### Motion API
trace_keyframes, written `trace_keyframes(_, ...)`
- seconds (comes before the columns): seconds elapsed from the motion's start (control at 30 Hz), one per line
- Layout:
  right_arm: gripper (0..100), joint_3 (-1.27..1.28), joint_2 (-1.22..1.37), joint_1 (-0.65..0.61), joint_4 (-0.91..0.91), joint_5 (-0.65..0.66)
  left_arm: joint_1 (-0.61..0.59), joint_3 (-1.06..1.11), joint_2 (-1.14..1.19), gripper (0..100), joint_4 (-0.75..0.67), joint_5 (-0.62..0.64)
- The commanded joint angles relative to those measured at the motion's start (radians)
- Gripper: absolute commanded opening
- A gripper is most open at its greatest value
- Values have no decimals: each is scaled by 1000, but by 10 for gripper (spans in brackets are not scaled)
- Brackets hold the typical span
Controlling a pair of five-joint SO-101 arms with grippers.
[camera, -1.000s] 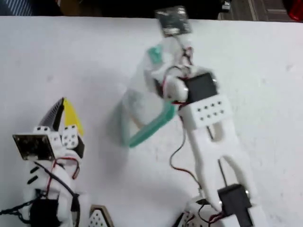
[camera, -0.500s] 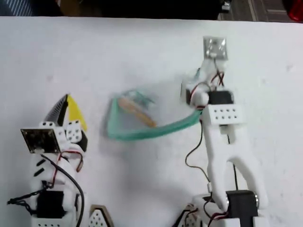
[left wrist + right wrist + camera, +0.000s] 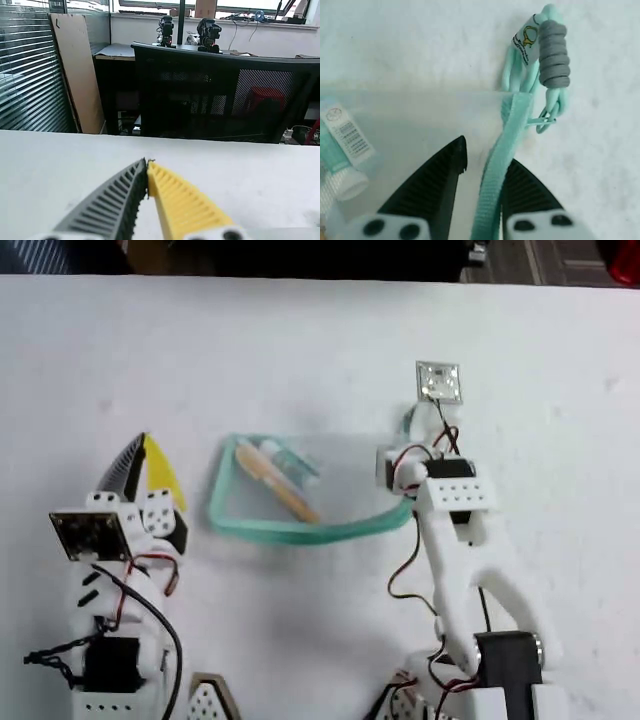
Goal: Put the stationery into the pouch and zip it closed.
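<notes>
The clear pouch [image 3: 340,485] with a mint zipper band [image 3: 300,532] lies flat at the table's middle. Inside it lie a tan pen [image 3: 280,485] and a white and teal tube [image 3: 288,462]; the tube [image 3: 342,137] also shows through the plastic in the right wrist view. My right gripper [image 3: 398,480] is at the pouch's right end. Its black fingers stand a little open on either side of the zipper band [image 3: 507,135], the gripper [image 3: 487,155] low over the pouch. My left gripper [image 3: 140,445] rests left of the pouch, black and yellow fingers shut on nothing [image 3: 146,167].
A mint pull cord with a grey ribbed bead [image 3: 554,50] trails from the pouch's right end towards the far side [image 3: 408,422]. The white table [image 3: 200,350] ends at a dark far edge. A black mesh chair [image 3: 225,95] stands behind the table.
My right arm swung right and drew back, dragging the raised, crumpled pouch with it until it lay flat and stretched out. The left arm shifted only slightly.
</notes>
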Motion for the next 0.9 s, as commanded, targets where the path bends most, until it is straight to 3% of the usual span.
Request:
trace_keyframes(0.0, 18, 0, -4, -7, -53, 5, -4, -8, -7, 23, -28, 15)
trace_keyframes(0.43, 24, -29, 116, -7, -111, 5, -4, -8, -7, 23, -28, 15)
trace_keyframes(0.73, 307, -32, 113, -1, -67, 5, -4, -8, -7, 23, -28, 15)
trace_keyframes(0.87, 344, -31, 113, 1, -67, 5, -4, -6, -7, 23, -28, 15)
